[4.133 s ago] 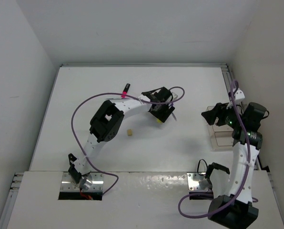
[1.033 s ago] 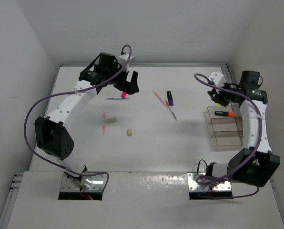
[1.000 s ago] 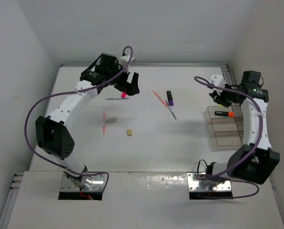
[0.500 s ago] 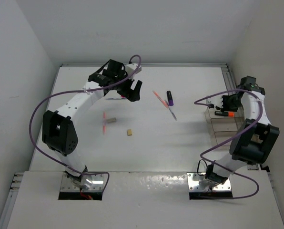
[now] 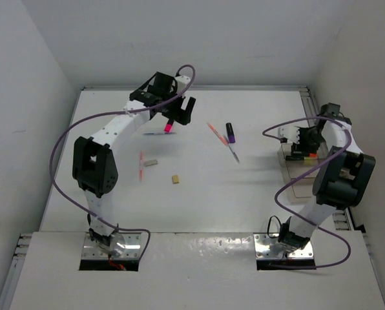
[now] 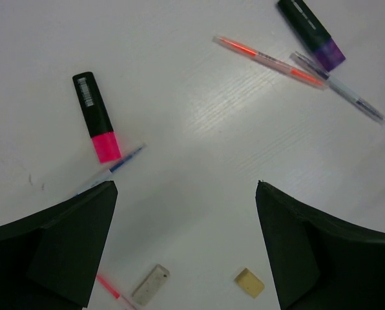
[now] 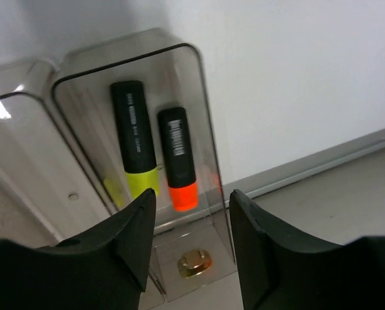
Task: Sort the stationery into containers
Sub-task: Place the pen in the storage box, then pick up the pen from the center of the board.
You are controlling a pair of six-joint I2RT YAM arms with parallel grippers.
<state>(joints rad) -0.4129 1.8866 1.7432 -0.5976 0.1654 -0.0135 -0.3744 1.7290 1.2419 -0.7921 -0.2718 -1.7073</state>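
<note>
My left gripper (image 5: 179, 113) (image 6: 186, 194) is open and empty, hovering above the far left of the table. A pink highlighter (image 5: 168, 126) (image 6: 97, 117) and a blue pen (image 5: 155, 134) (image 6: 108, 171) lie just below it. A purple highlighter (image 5: 230, 132) (image 6: 311, 32), an orange pen (image 5: 215, 132) (image 6: 270, 61) and a thin pen (image 5: 234, 153) (image 6: 341, 97) lie mid-table. My right gripper (image 5: 302, 139) (image 7: 191, 194) is open and empty above the far clear container (image 5: 288, 150) (image 7: 199, 58). That container holds a yellow highlighter (image 7: 135, 139) and an orange highlighter (image 5: 311, 154) (image 7: 178, 158).
A grey eraser (image 5: 150, 163) (image 6: 148, 285), a tan eraser (image 5: 176, 179) (image 6: 250, 283) and a red pen (image 5: 141, 165) lie left of centre. Two more clear containers (image 5: 307, 184) sit nearer in the row, one of them showing in the right wrist view (image 7: 24, 142). The right wall is close behind them.
My left gripper has risen and shifted to the left above the pink highlighter. My right arm has swung toward the right wall, with its gripper over the far container. Both stay open.
</note>
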